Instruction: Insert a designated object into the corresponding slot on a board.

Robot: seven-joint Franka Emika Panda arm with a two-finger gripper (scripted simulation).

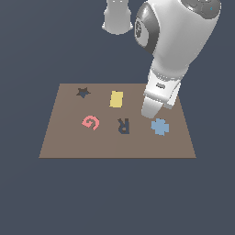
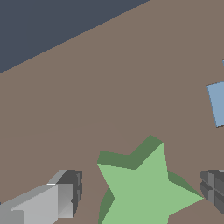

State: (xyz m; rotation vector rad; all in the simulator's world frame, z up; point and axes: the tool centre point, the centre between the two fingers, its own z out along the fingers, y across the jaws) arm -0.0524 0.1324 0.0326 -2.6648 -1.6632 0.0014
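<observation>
In the wrist view the green star block (image 2: 144,188) lies flat on the brown board (image 2: 109,87). My gripper (image 2: 140,192) is low over it and open, one finger (image 2: 65,194) on each side of the star. One pad stands a small gap off a star point; the other pad (image 2: 214,190) is right at a point's tip. In the exterior view my gripper (image 1: 151,112) is down at the board (image 1: 59,147) toward the exterior view's right and hides the star. The dark star-shaped slot (image 1: 83,92) is at the board's far corner on the exterior view's left.
A yellow rectangle (image 1: 116,98), a pink G-shaped piece (image 1: 91,122) and a dark R-shaped recess (image 1: 123,125) sit between the gripper and the slot. A blue cross-shaped piece (image 1: 160,126) lies just beside the gripper; its edge (image 2: 217,104) shows in the wrist view.
</observation>
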